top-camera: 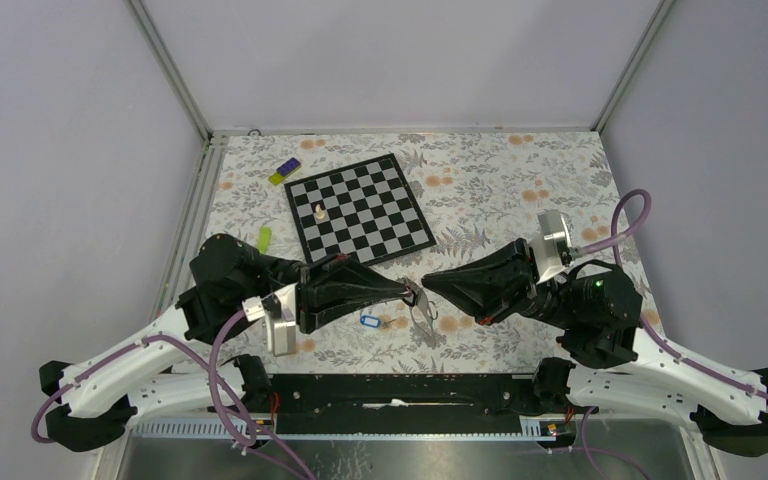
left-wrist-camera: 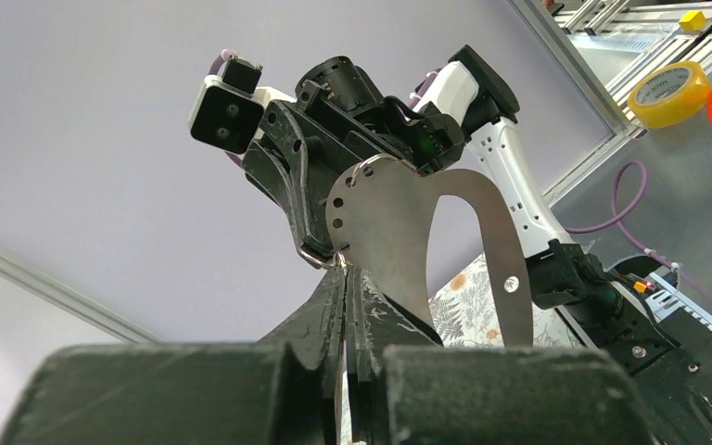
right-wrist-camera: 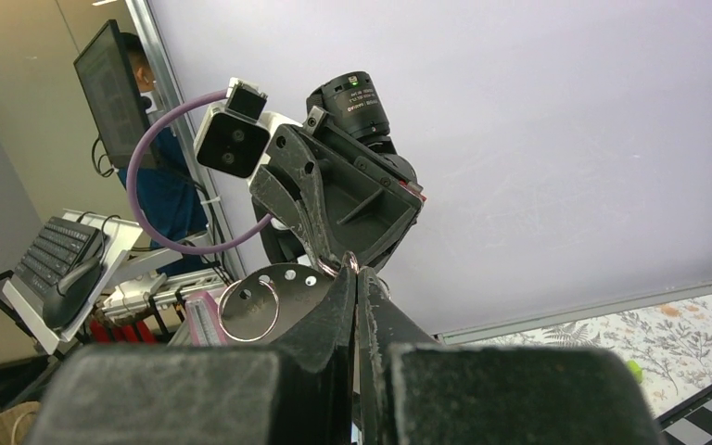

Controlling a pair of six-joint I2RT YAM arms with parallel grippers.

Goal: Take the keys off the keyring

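Note:
My left gripper (top-camera: 412, 290) and right gripper (top-camera: 428, 284) meet tip to tip above the table's front. Both are shut on the thin wire keyring (left-wrist-camera: 318, 258). In the left wrist view the loop pokes out at the left gripper's (left-wrist-camera: 345, 271) tips. A broad flat silvery key (left-wrist-camera: 389, 232) holder with small holes hangs from it, in front of the right arm. In the right wrist view the right gripper (right-wrist-camera: 353, 271) pinches the keyring (right-wrist-camera: 349, 258), with the holed key (right-wrist-camera: 283, 287) holder to its left. The key (top-camera: 426, 318) holder dangles under the tips. A blue tag (top-camera: 368, 320) shows below and to the left; it lies on the table.
A chessboard (top-camera: 360, 208) with a white chess piece (top-camera: 318, 211) lies behind the grippers. A purple-and-yellow block (top-camera: 284, 171) and a green object (top-camera: 264, 238) are at the left. A metal rail (top-camera: 200, 200) bounds the table's left edge.

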